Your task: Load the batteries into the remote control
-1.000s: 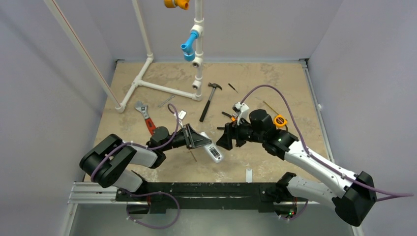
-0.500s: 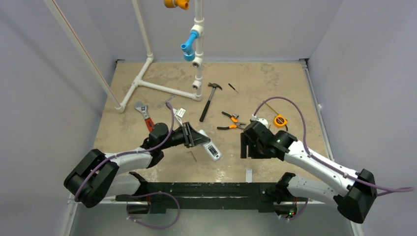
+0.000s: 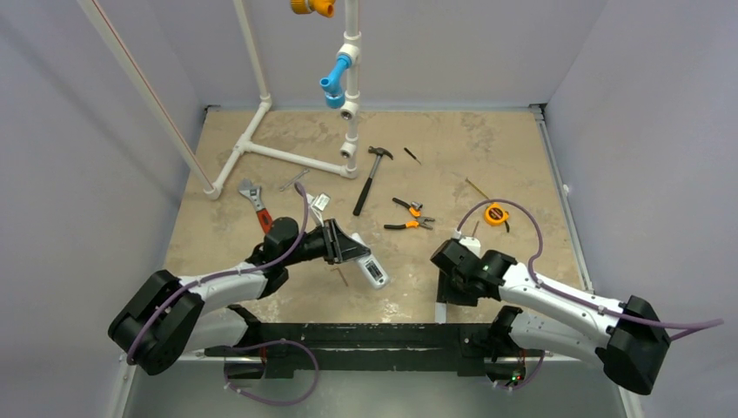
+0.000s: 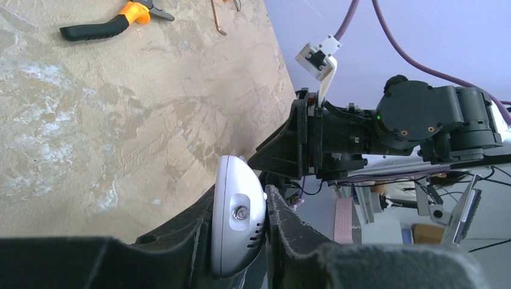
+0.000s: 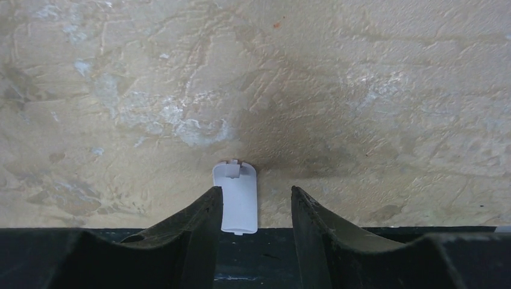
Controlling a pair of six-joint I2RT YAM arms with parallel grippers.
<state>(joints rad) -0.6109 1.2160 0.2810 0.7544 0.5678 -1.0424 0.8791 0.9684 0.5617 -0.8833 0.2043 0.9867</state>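
Observation:
The remote control (image 3: 373,271) is a slim white handset, and my left gripper (image 3: 352,251) is shut on it near the table's middle. In the left wrist view its rounded end (image 4: 238,220) is pinched between both fingers of that gripper (image 4: 240,191). My right gripper (image 3: 443,303) points down at the near table edge, jaws open around a small white battery-cover strip (image 5: 236,201). The strip lies flat on the table beside the left finger (image 5: 208,211) of the right gripper (image 5: 256,190), with a gap to the other finger. The batteries are out of view.
A hammer (image 3: 370,178), orange-handled pliers (image 3: 409,216), a tape measure (image 3: 496,213) and a red wrench (image 3: 258,209) lie further back. A white pipe frame (image 3: 261,148) stands at the back left. A black rail (image 3: 365,335) runs along the near edge.
My right arm has swung from the table's middle back to the near edge and lowered over the white strip, its jaws narrowing. The left gripper kept hold of the remote and shifted slightly.

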